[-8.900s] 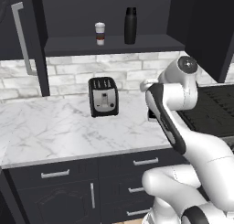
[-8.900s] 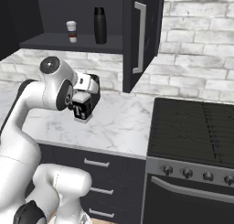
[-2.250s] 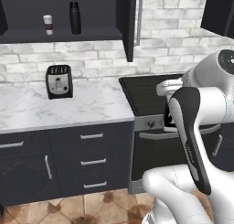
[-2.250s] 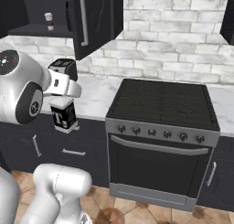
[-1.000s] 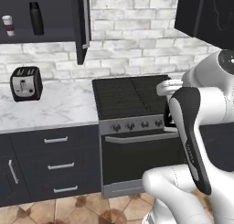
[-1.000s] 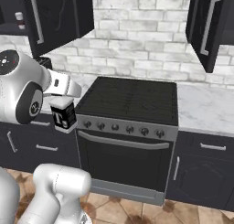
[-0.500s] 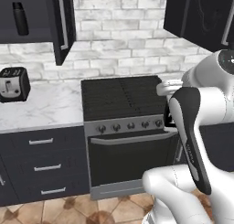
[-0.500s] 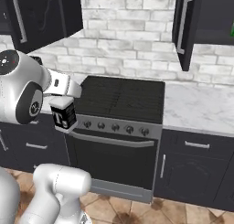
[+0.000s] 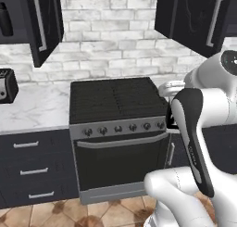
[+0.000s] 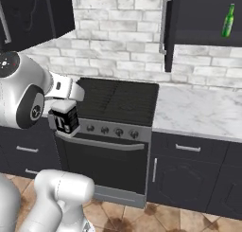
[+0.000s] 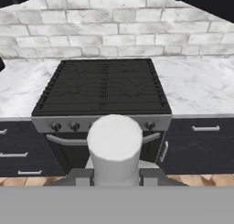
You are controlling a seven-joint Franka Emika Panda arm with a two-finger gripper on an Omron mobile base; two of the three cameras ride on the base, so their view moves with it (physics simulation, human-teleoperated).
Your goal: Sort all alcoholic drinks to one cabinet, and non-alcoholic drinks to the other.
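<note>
My gripper (image 10: 65,124) is shut on the squat pale bottle (image 10: 63,117), held in front of the stove with its black label and white letter facing out. In the hand view the bottle's pale round top (image 11: 114,143) stands between the jaws of the gripper (image 11: 115,176). A slim green beer bottle (image 10: 228,20) stands on the shelf of the open right cabinet (image 10: 203,39). At the far left, the black flask (image 9: 4,19) sits in the open left cabinet (image 9: 45,27). The coffee cup is out of view.
A black stove (image 9: 114,98) with an oven door and knobs lies straight ahead. Marble counters (image 10: 201,111) flank it, over dark drawers (image 9: 28,170). A black-and-silver toaster (image 9: 6,85) stands on the left counter. The floor is tiled.
The base has driven to the right, so the whole scene slid left. The right cabinet with the green bottle has come into view. The gripper keeps its hold on the pale bottle.
</note>
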